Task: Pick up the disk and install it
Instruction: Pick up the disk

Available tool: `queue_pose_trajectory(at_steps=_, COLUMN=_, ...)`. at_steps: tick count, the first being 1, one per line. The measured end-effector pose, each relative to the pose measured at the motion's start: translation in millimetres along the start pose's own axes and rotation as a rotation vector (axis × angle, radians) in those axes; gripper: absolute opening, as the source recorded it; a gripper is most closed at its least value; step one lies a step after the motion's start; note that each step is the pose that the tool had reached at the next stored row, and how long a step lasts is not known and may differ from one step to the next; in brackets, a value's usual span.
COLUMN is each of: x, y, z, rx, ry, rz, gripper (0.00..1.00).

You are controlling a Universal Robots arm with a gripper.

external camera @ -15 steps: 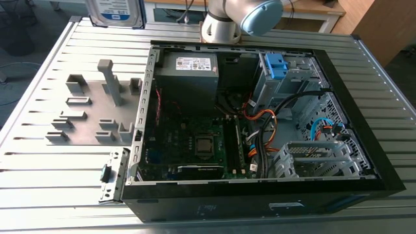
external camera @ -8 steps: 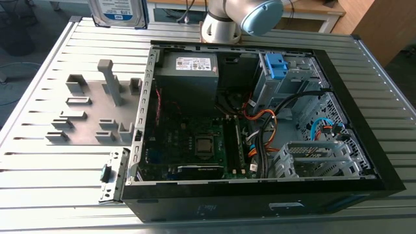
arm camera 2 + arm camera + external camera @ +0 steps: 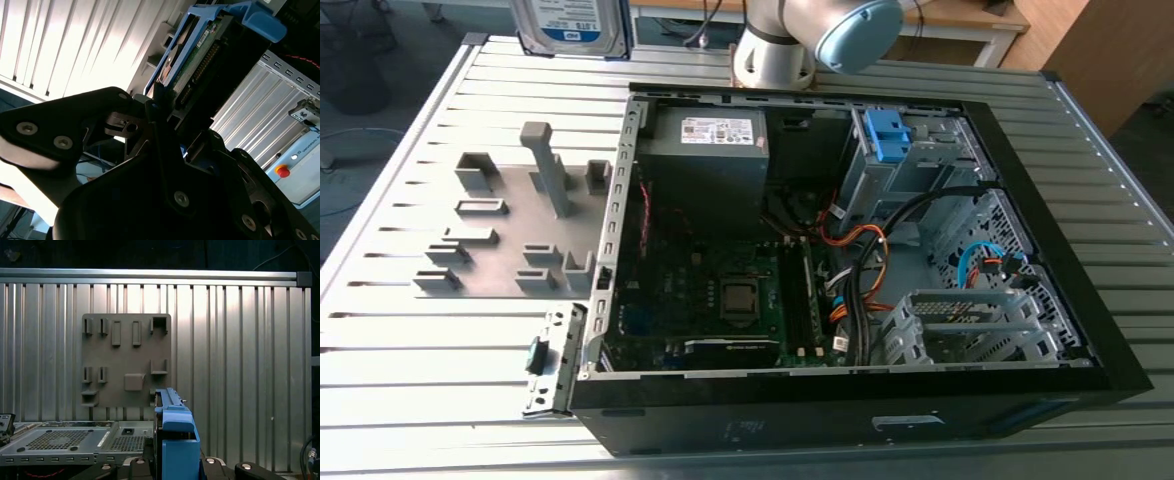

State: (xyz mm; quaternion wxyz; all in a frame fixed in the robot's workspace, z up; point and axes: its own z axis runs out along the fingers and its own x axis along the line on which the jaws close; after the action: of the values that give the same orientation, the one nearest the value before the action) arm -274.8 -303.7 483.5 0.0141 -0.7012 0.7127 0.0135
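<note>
Pincer (image 3: 170, 115) is clamping disk (image 3: 571, 25), holding it upright and aloft over far edge of desk (image 3: 400, 180), beside arm base (image 3: 774, 50) on exterior view's left. Open computer case (image 3: 854, 230) is lying well apart. In first wrist view, grey fixture plate (image 3: 127, 360) is showing behind disk.

The exterior view looked steeply down over the open computer case (image 3: 854, 250) toward the arm's base (image 3: 771, 58) at the far edge of the ribbed table (image 3: 400, 380). The first wrist view faced that table squarely from well off, sharing the grey fixture plate (image 3: 127, 360) with the exterior view; the second wrist view peered close along the gripper (image 3: 160, 109) at the disk (image 3: 192, 55).
</note>
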Motion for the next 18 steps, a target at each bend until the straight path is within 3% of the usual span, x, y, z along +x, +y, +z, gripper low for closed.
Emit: queue_pose_trajectory(at_steps=18, x=-0.6, y=-35.4, z=0.2, rx=-0.0016, ry=0.0000, rz=0.000, gripper=0.36)
